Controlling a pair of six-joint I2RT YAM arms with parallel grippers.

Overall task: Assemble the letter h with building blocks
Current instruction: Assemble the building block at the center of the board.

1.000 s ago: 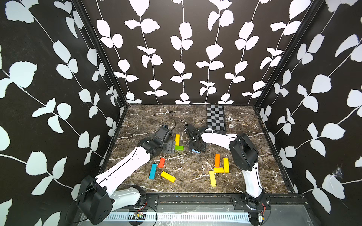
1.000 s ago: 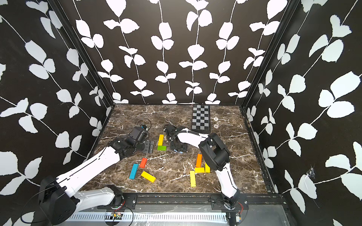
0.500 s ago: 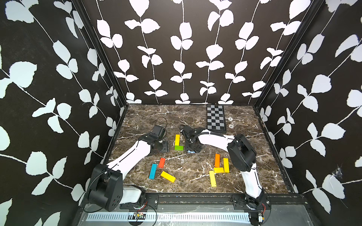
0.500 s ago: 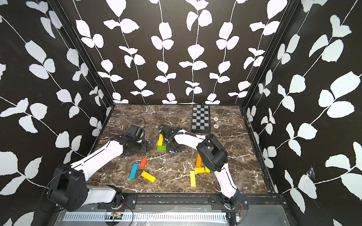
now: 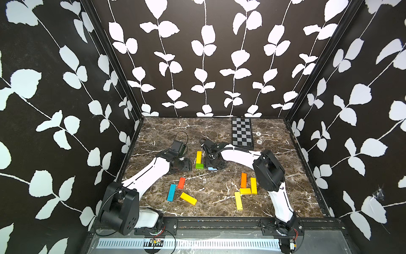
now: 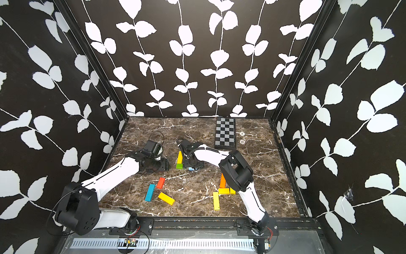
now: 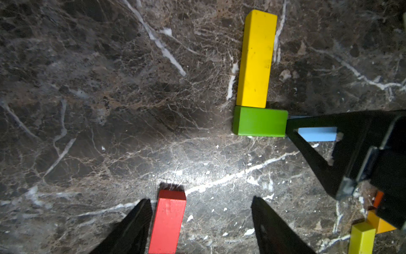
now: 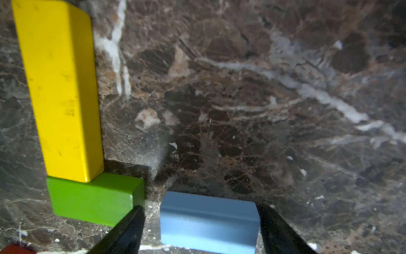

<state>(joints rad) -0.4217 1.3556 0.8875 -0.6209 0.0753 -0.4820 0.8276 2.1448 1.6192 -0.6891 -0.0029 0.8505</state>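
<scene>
Building blocks (image 5: 199,162) status: h is partly laid mid-worktop (image 5: 219,140). Upper stem is the long yellow bar (image 5: 198,156), lying flat. The green block (image 5: 199,166) butts its near end, crosswise, sticking out toward my right side. The light blue block (image 8: 208,222) sits flat just beside the green one, roughly in line, with a small gap between. My read: green plus light blue make the crossbar, so light blue is here on purpose. The gap exists because one of my right fingers (image 8: 129,231) stands in it.

Right fingers are apart, straddling the light blue block end to end. One tip looks against its far end; the other shows clearance on the green side. Not clamped, so the block rests on the worktop on its own.

My left fingers (image 7: 131,228) are apart, nothing held. The red block (image 7: 169,222) shows between them in the left wrist view, close to one tip. Can't tell if they are down at its level.

Pose: right arm comes from the near right base, elbow high, forearm stretched toward the centre, wrist bent down so the fingers point at the worktop. Left arm runs low and diagonal from the near left base, wrist pitched down, tips near the red block.

Spares: blue bar (image 5: 171,192) and long yellow bar (image 5: 188,198) near red; orange bar (image 5: 243,179) plus yellow pieces by my right arm. Judgement: lower stem and right leg not yet placed.
</scene>
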